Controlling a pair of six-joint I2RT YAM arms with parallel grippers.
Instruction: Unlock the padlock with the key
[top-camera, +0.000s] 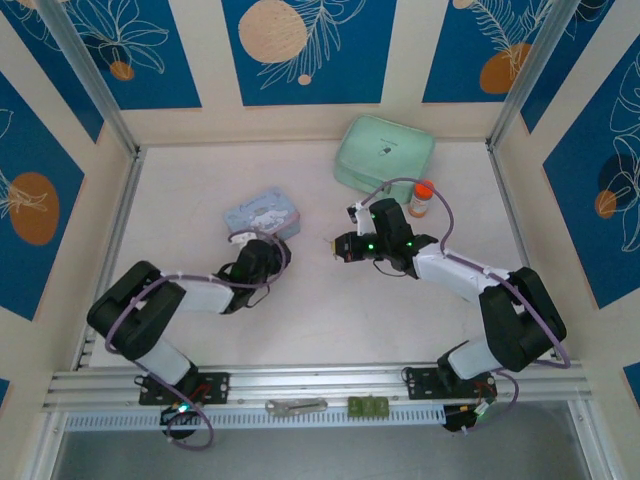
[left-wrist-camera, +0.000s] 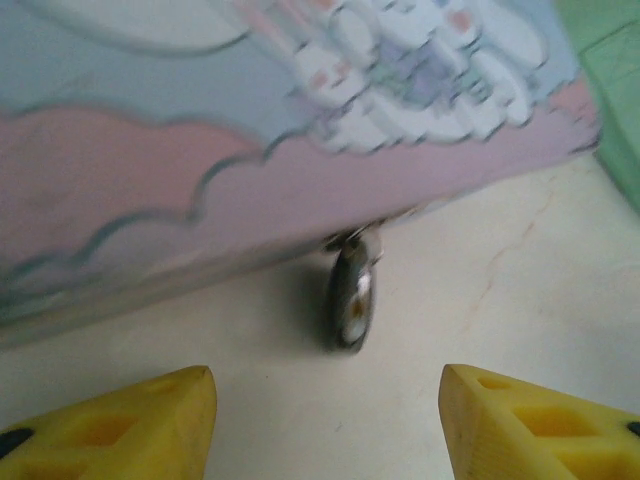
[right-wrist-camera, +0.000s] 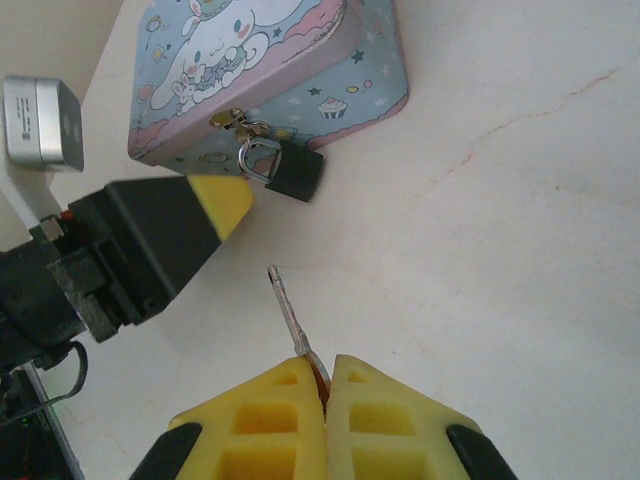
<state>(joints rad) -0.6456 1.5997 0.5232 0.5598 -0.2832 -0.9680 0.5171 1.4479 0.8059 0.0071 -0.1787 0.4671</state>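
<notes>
The small dark padlock (right-wrist-camera: 291, 172) hangs by its thin shackle from the latch of the pale blue cartoon tin (right-wrist-camera: 262, 72), its body resting on the table. My right gripper (right-wrist-camera: 327, 375) is shut on the key (right-wrist-camera: 287, 312), whose thin silvery blade points toward the padlock, a short way from it. In the left wrist view the padlock (left-wrist-camera: 352, 296) appears edge-on just ahead of my left gripper (left-wrist-camera: 325, 420), which is open with nothing between its yellow fingertips (left-wrist-camera: 150, 420). From above, the left gripper (top-camera: 278, 247) sits at the tin's (top-camera: 262, 213) near side and the right gripper (top-camera: 342, 245) faces it.
A mint green case (top-camera: 383, 150) lies at the back, with an orange-capped bottle (top-camera: 422, 198) just right of my right arm. A silver wrench-like tool (top-camera: 296, 406) and a small green board (top-camera: 368, 406) rest on the front rail. A silver camera (right-wrist-camera: 40, 122) is on my left arm.
</notes>
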